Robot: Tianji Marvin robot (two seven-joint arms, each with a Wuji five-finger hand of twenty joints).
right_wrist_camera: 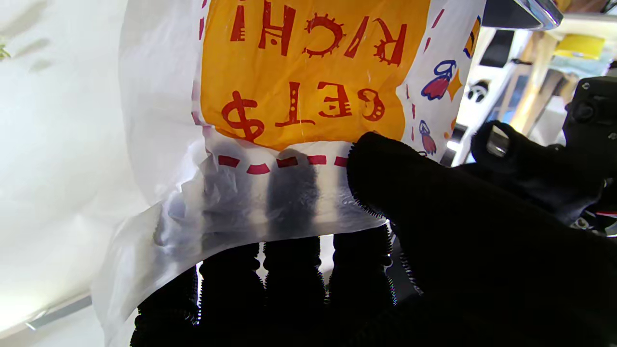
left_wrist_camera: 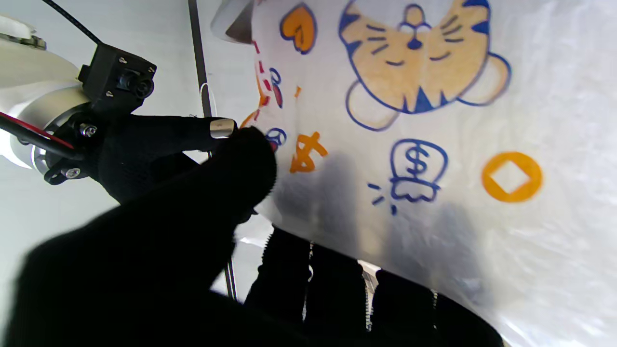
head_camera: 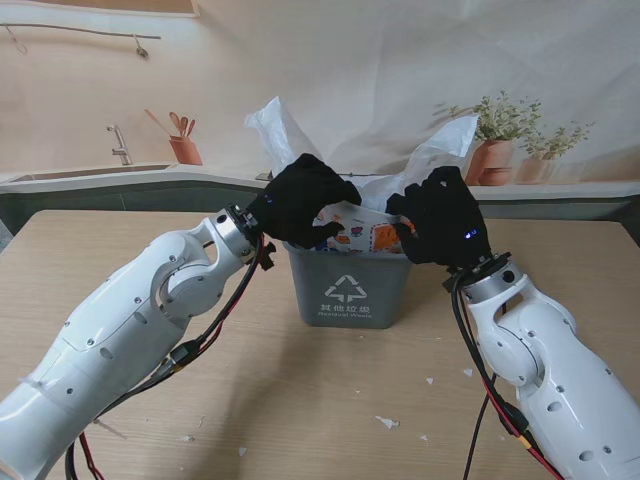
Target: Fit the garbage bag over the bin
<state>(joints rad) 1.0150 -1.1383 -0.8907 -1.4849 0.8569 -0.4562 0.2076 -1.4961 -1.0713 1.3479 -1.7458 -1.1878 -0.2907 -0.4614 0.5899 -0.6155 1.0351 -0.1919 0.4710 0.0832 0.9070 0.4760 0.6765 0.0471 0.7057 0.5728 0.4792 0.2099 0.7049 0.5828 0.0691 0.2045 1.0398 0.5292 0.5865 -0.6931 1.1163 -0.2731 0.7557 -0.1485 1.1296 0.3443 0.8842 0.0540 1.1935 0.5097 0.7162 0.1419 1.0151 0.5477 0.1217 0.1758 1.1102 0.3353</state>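
I hold the garbage bag (head_camera: 372,232) over the grey bin (head_camera: 347,287) on the bench, left hand (head_camera: 300,200) open around its edge and right hand (head_camera: 440,217) pinching its mouth. Next I think I must spread the mouth and pull it down around the rim

We are in a lab dressed up as a kitchen. Behind our wooden bench (head_camera: 300,400) hangs a printed backdrop (head_camera: 380,90), creased like cloth, showing a sink with a tap (head_camera: 119,146), a pot of utensils (head_camera: 184,148) and potted plants (head_camera: 500,140). Our right wrist view catches shelving and equipment (right_wrist_camera: 511,72) past the backdrop, blurred. Small white scraps (head_camera: 387,422) litter our bench.
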